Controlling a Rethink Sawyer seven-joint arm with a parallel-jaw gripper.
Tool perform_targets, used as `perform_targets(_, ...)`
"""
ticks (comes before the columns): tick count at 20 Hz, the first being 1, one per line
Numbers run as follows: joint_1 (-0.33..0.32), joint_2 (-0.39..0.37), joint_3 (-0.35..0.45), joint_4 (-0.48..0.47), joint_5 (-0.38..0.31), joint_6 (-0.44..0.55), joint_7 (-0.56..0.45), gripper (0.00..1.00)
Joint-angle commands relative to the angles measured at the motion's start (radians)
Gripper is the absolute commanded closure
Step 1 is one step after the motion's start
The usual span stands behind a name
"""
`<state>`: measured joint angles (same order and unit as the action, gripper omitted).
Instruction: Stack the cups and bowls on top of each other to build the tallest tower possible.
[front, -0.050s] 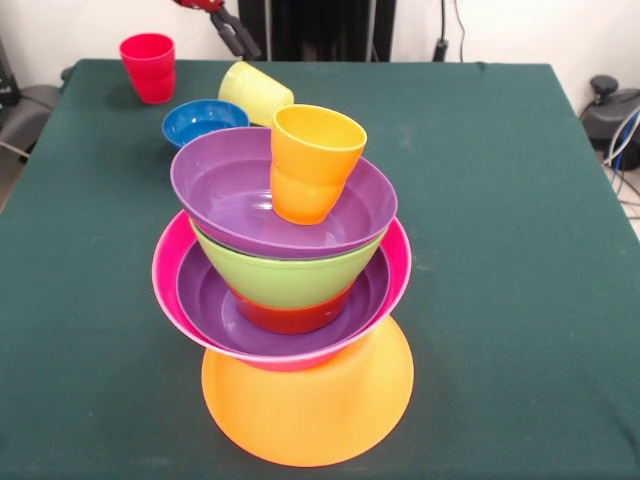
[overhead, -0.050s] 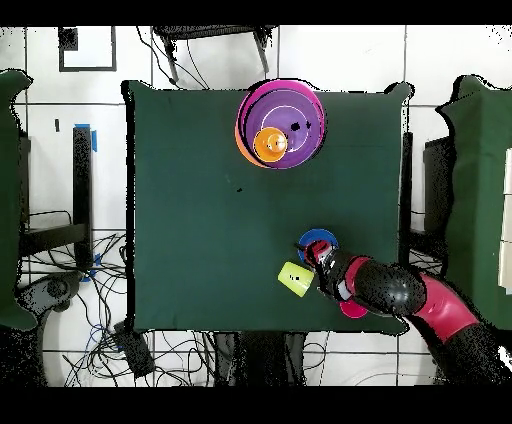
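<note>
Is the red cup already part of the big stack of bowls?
No. The red cup stands alone at the table's far corner, well apart from the tower, whose top holds the orange cup.

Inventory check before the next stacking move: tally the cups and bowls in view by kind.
Cups: 3 (red, pale yellow, orange)
Bowls: 7 (orange base, pink, lower purple, red-orange, lime green, upper purple, blue)
Total: 10
</note>
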<state>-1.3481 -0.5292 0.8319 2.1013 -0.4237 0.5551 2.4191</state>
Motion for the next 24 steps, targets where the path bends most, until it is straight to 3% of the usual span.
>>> perform_targets(1,-0.003,0.103,-0.042,0.003,-0.14,-0.028,-0.203,0.0)
perform_targets(8,-0.05,0.128,-0.047,0.001,-0.204,-0.009,-0.206,0.0)
perform_targets(16,-0.061,0.091,-0.02,0.061,-0.224,-0.016,-0.148,0.0)
perform_targets(24,-0.058,0.167,-0.071,0.045,-0.279,-0.036,-0.145,0.0)
